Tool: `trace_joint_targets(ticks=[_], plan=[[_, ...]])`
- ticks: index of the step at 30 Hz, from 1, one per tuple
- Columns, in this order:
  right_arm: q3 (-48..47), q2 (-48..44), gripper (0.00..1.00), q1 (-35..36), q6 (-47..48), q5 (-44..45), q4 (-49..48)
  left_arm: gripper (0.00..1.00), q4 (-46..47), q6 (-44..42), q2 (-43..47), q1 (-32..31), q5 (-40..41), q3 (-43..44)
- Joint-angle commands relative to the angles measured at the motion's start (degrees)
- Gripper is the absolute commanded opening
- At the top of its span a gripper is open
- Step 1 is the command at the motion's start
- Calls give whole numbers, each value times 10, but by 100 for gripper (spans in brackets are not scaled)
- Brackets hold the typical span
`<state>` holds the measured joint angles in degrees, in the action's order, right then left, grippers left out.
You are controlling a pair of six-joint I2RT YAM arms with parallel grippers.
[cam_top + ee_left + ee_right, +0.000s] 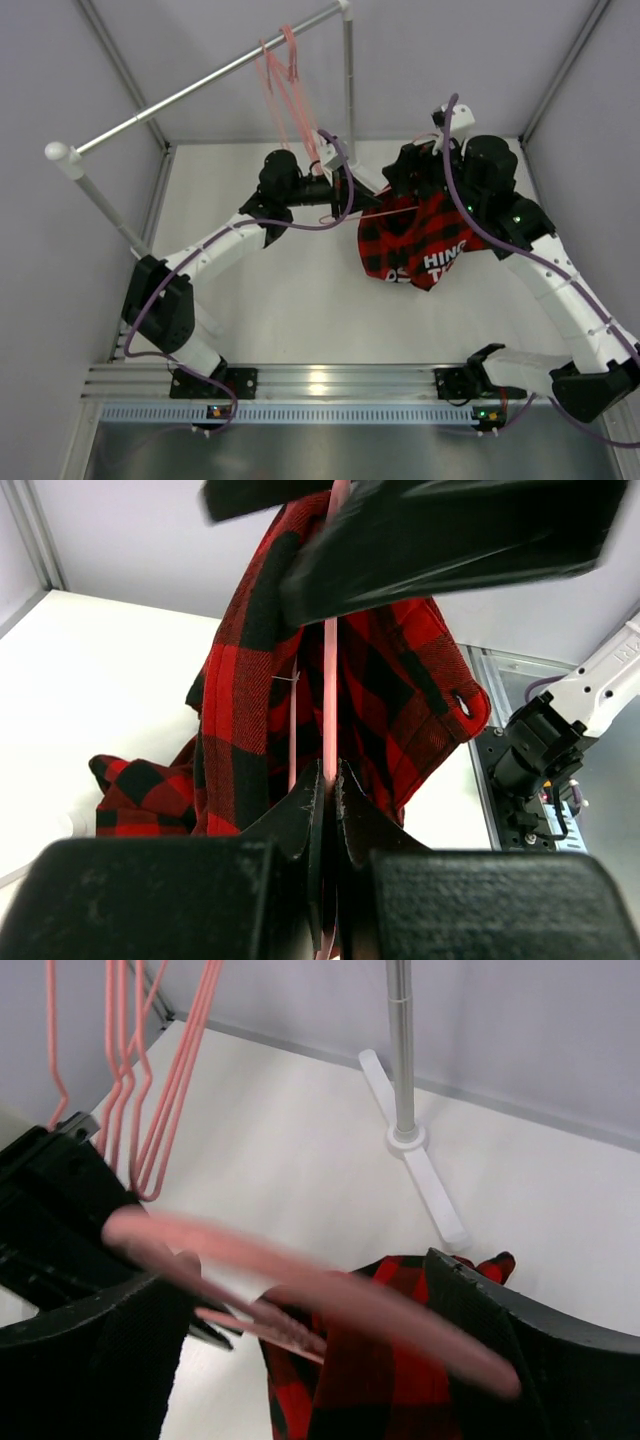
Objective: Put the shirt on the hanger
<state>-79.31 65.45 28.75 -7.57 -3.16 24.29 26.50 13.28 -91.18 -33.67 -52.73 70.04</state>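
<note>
The red-and-black plaid shirt (420,240) hangs below my right gripper (408,178), its hem with white lettering near the table. In the right wrist view my right gripper (320,1360) has its jaws wide apart, with the shirt (370,1390) bunched between them and against the right finger. The pink hanger (300,1285) crosses blurred between those fingers. My left gripper (340,190) is shut on the hanger (370,214). In the left wrist view my left gripper (328,780) pinches the pink wire (330,680), which runs up into the shirt (250,680).
Several more pink hangers (285,80) hang from the metal rail (200,90) at the back; they also show in the right wrist view (150,1080). The rail's upright post (402,1050) stands on a white foot (415,1160). Grey walls enclose the white table (300,300).
</note>
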Motion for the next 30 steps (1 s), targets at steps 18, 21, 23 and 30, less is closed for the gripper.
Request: trace_joint_targets(ticks=[18, 21, 23, 30], plan=[[-25, 34, 0, 63, 44, 213, -79, 32, 25, -4, 9, -16, 13, -7], [-21, 28, 0, 63, 70, 212, -79, 67, -62, -47, 54, -15, 50, -17], [-16, 23, 0, 63, 109, 213, -79, 74, -92, -62, 82, -15, 108, -30], [-6, 3, 0, 63, 136, 208, -77, 82, -138, 2, 248, -14, 353, -128]])
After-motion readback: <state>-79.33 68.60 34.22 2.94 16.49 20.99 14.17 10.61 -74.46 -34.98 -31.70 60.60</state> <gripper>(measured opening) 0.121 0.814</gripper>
